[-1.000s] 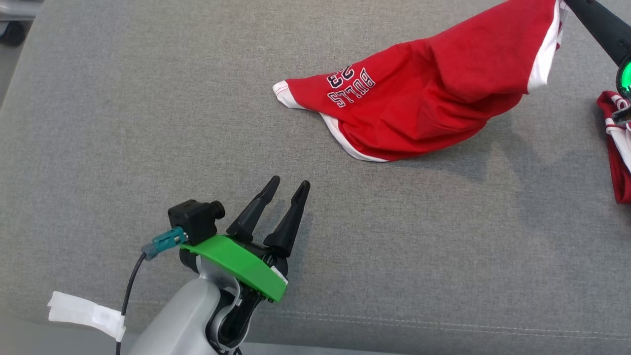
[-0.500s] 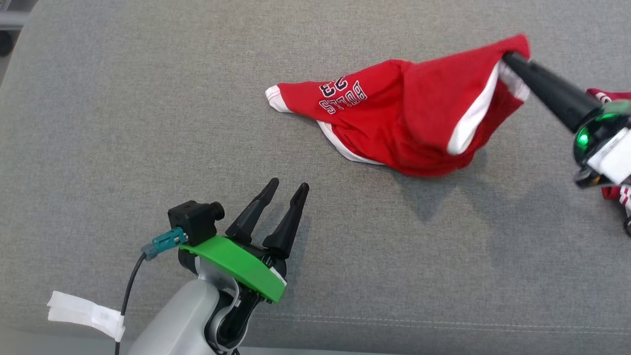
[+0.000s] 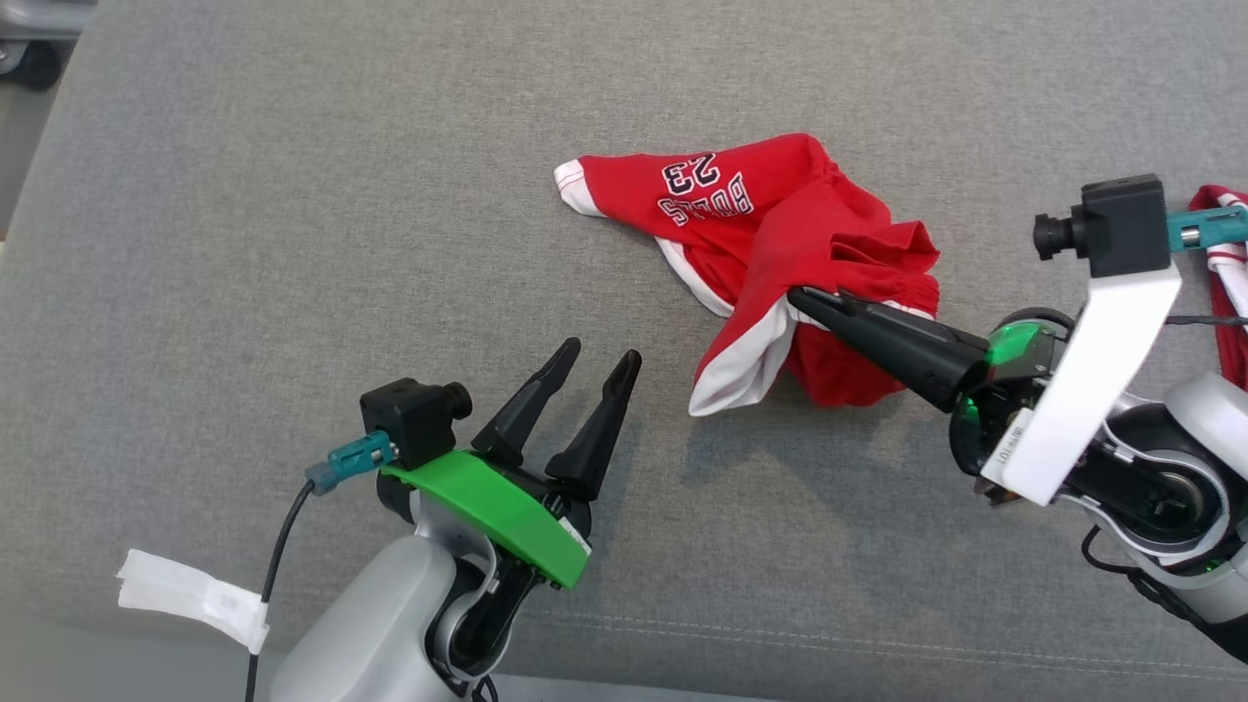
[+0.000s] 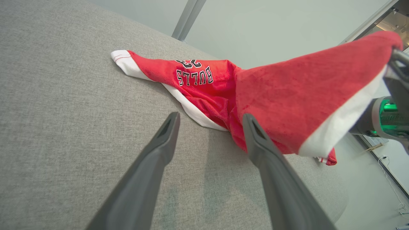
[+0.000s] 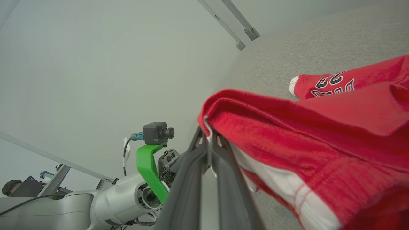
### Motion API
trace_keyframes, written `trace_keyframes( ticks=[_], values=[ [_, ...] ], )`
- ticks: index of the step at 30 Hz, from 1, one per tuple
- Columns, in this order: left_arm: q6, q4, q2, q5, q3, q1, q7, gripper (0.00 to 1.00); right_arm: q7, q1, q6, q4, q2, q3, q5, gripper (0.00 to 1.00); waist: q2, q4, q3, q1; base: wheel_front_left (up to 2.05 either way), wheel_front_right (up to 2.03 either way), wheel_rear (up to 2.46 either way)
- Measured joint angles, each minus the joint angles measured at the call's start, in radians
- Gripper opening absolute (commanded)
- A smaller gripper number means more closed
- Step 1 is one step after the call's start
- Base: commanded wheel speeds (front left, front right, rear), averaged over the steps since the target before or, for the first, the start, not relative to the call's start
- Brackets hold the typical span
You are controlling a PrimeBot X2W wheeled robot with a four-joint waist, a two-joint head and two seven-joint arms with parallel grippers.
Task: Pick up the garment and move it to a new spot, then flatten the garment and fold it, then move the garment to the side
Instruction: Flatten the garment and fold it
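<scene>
The garment [image 3: 770,229] is a pair of red shorts with white trim and "BULLS 23" print, crumpled on the grey cushion. My right gripper [image 3: 801,297] is shut on its white-edged hem and holds that corner lifted above the fabric; the right wrist view shows the hem [image 5: 212,123] pinched at my right gripper [image 5: 209,140]. My left gripper [image 3: 600,356] is open and holds nothing, low at the front, left of the garment. In the left wrist view the left gripper [image 4: 211,119] points at the raised garment [image 4: 287,95] just beyond its fingertips.
A second red and white garment [image 3: 1230,283] lies at the right edge behind my right arm. The grey cushion [image 3: 292,195] stretches wide to the left and front. A stitched seam [image 3: 829,639] runs along its near edge.
My right gripper has carried the held hem from the far right toward the front and left, folding the garment over itself. The head camera shifted slightly. The left gripper stayed open.
</scene>
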Motion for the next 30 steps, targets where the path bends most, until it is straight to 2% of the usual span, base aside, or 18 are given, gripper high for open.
trace_keyframes(
  ticks=[3,8,13,14,16,17,19,20,21,30],
  values=[
    [0.000,-0.003,-0.008,-0.004,-0.002,-0.003,0.001,1.00,-0.002,-0.003,-0.043,0.048,0.037,0.019,-0.028,0.00,0.0000,0.019,0.005,0.0000,0.00,0.00,0.00],
    [0.000,-0.007,-0.016,-0.008,-0.011,-0.007,-0.001,1.00,-0.007,-0.004,-0.114,0.158,0.040,0.053,-0.105,0.00,0.0000,0.055,0.016,0.0000,0.00,0.00,0.00],
    [0.000,-0.007,-0.021,-0.013,-0.016,-0.010,-0.005,1.00,-0.007,-0.008,-0.149,0.211,0.057,0.071,-0.131,0.01,0.0000,0.091,0.029,0.0000,0.00,0.00,0.00],
    [0.000,-0.007,-0.021,-0.013,-0.016,-0.011,-0.005,1.00,-0.007,-0.012,-0.150,0.217,0.065,0.074,-0.132,0.11,0.0000,0.097,0.033,0.0000,0.00,0.00,0.00],
    [0.000,-0.005,-0.021,-0.013,-0.015,-0.011,-0.006,1.00,-0.007,-0.027,-0.154,0.230,0.077,0.082,-0.146,0.20,0.0000,0.108,0.039,0.0000,0.00,0.00,0.00],
    [0.000,-0.002,-0.022,-0.013,-0.013,-0.011,-0.006,1.00,-0.007,-0.034,-0.154,0.239,0.082,0.086,-0.153,0.33,0.0000,0.112,0.041,0.0000,0.00,0.00,0.00],
    [0.000,0.002,-0.022,-0.014,-0.010,-0.011,-0.007,1.00,-0.007,-0.044,-0.154,0.248,0.089,0.090,-0.164,0.47,0.0000,0.118,0.044,0.0000,0.00,0.00,0.00],
    [0.000,0.003,-0.022,-0.014,-0.010,-0.011,-0.007,1.00,-0.005,-0.049,-0.154,0.253,0.091,0.092,-0.169,0.65,0.0000,0.120,0.043,0.0000,0.00,0.00,0.00],
    [0.000,0.004,-0.022,-0.018,-0.011,-0.012,-0.007,1.00,-0.005,-0.053,-0.154,0.257,0.093,0.094,-0.174,1.00,0.0000,0.120,0.042,0.0000,0.00,0.00,0.00],
    [0.000,0.006,-0.025,-0.031,-0.026,-0.012,-0.015,1.00,-0.008,-0.091,-0.147,0.274,0.100,0.099,-0.202,1.00,0.0000,0.111,0.017,0.0000,0.00,0.00,0.00]
  ],
)
